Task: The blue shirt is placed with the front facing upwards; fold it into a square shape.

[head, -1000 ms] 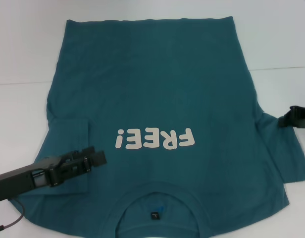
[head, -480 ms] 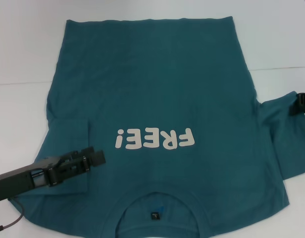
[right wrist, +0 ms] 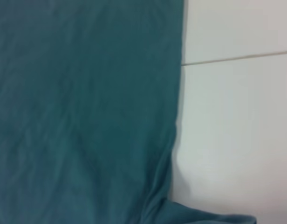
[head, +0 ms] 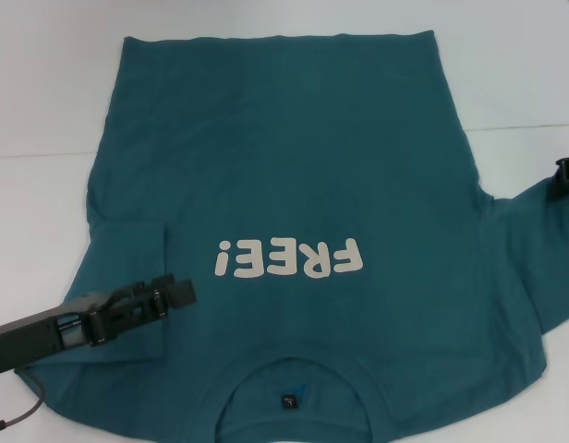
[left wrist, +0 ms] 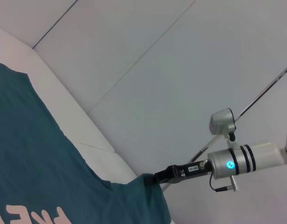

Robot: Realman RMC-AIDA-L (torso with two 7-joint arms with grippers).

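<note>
The blue shirt (head: 294, 157) lies flat on the white table (head: 506, 74), front up, with its collar (head: 294, 374) at the near edge and the white "FREE!" print (head: 289, 258) across the middle. Its left sleeve (head: 127, 249) is folded inward onto the body. My left gripper (head: 181, 293) hovers over the shirt's near left part, beside that folded sleeve. At the far right edge of the head view, my right gripper (head: 563, 175) is shut on the tip of the right sleeve (head: 525, 212). The left wrist view shows this right gripper (left wrist: 163, 176) pinching the sleeve's end.
A dark cable (head: 17, 415) trails under my left arm at the near left corner. A seam line (head: 525, 127) crosses the table behind the sleeve. A small grey camera is mounted on my right arm.
My right gripper has moved outward to the right with the sleeve tip, drawing the right sleeve out wider. The left arm has barely shifted.
</note>
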